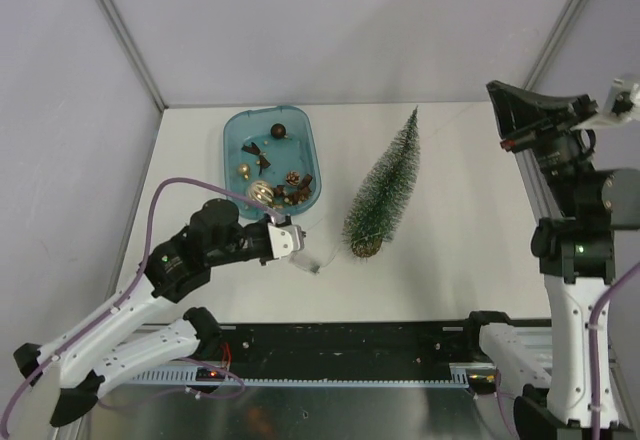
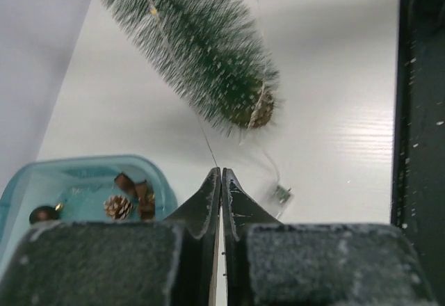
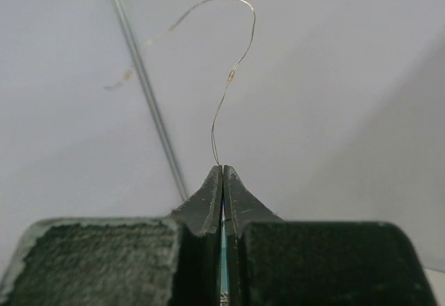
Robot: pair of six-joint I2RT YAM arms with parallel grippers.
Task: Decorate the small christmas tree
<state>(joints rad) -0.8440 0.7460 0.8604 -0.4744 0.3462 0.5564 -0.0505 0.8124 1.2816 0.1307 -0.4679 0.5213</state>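
The small christmas tree (image 1: 385, 185) lies on its side on the white table, brown base (image 2: 261, 110) towards the arms. A thin light wire (image 2: 206, 141) runs from the bristles down into my left gripper (image 2: 221, 174), which is shut on it just in front of the blue tray's near right corner. The wire's small end piece (image 2: 281, 195) lies on the table near the tree's base. My right gripper (image 3: 222, 169) is raised at the far right (image 1: 500, 95) and shut on another stretch of the wire (image 3: 233, 69), which arcs upward with a tiny bulb on it.
The blue tray (image 2: 76, 181) holds several small ornaments: pine cones (image 2: 118, 207), brown bows and round baubles (image 1: 279, 130). A black rail (image 1: 350, 345) runs along the table's near edge. Grey walls and frame posts enclose the back and sides.
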